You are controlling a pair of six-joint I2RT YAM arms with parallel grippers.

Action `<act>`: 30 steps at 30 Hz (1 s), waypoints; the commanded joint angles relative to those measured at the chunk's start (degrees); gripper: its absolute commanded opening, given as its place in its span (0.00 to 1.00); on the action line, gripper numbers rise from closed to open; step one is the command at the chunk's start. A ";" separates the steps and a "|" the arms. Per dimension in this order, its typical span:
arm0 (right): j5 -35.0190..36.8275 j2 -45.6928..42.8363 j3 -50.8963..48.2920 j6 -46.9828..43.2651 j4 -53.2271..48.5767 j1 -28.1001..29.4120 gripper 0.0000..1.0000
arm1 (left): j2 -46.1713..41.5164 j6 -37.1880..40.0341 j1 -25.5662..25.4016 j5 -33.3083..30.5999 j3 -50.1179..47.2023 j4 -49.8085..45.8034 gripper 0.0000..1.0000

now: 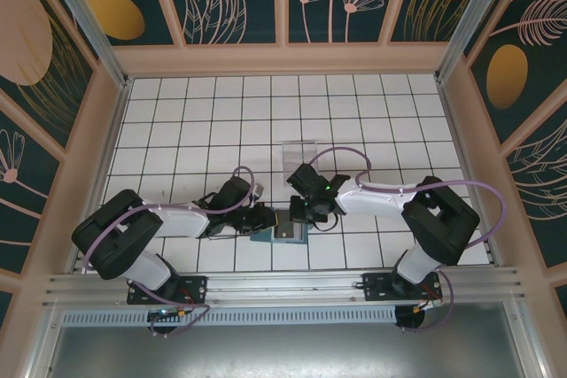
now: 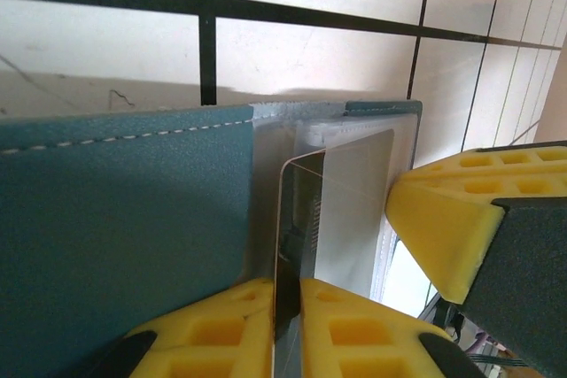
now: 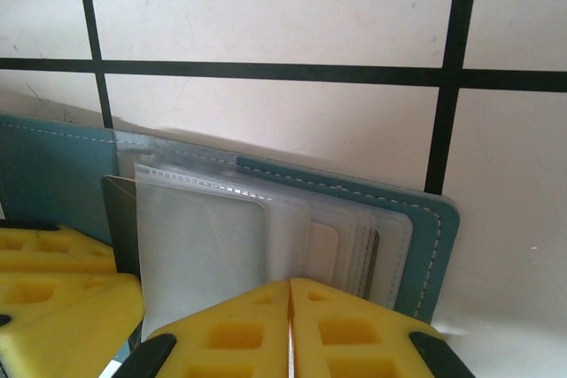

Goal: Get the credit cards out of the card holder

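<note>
Two end effectors, one little wallet, down on the near tiles of the table [image 1: 221, 112].

Starting on the left: the left end effector [image 1: 258, 219] reaches in low. In its wrist view, its yellow pads [image 2: 354, 325] are closing on the thin edge of a credit card [image 2: 337, 210]. The card is dark and glossy and stands edge-on beside the teal cover of the card holder [image 2: 115, 236].

The holder lies open between the two arms, its clear sleeves fanned out.

Over on the right, the right end effector [image 3: 290, 307] has its pads pressed together. They look pinched on those clear sleeves, anchoring the wallet. A pale card [image 3: 326, 254] looks to be tucked deeper in the pockets.

So I'd call this mid-extraction: card almost gripped, wallet braced, the pull not yet finished. The next move calls for a straight draw by the left arm along the line of the pocket, away from the holder, while the right side keeps it from moving. With such a slim edge to grip, a crooked pull could slip off the card or drag the whole wallet.
</note>
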 commanded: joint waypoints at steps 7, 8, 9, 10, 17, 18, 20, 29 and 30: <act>2.70 0.54 -0.30 0.04 -2.77 0.47 0.10 | -3.16 1.34 1.31 -1.27 -1.33 -3.46 0.09; 2.76 0.47 -0.34 0.07 -2.77 0.47 0.10 | -3.62 1.67 1.44 -1.42 -1.34 -4.04 0.09; 2.76 0.47 -0.33 0.01 -2.81 0.46 0.10 | -3.98 2.07 1.73 -1.59 -1.34 -4.91 0.08; 2.84 0.45 -0.31 0.01 -2.86 0.43 0.10 | -4.46 2.50 2.01 -1.82 -1.35 -5.77 0.08; 2.84 0.51 -0.08 -0.16 -2.78 0.38 0.10 | -7.37 4.91 3.08 -2.30 -1.16 -9.02 0.08; 2.84 0.63 -0.11 -0.22 -2.77 0.38 0.09 | -7.85 5.10 3.17 -2.44 -1.23 -9.48 0.07; 2.76 0.70 0.02 -0.17 -2.77 0.39 0.09 | -8.65 5.64 3.36 -2.65 -1.33 -10.33 0.07; 2.76 0.58 0.69 -0.81 -3.23 0.38 0.09 | -13.55 10.73 3.65 -6.21 1.79 -19.11 0.04; 2.67 0.53 0.90 -0.89 -3.28 0.38 0.09 | -14.08 11.32 3.65 -6.69 2.38 -20.06 0.04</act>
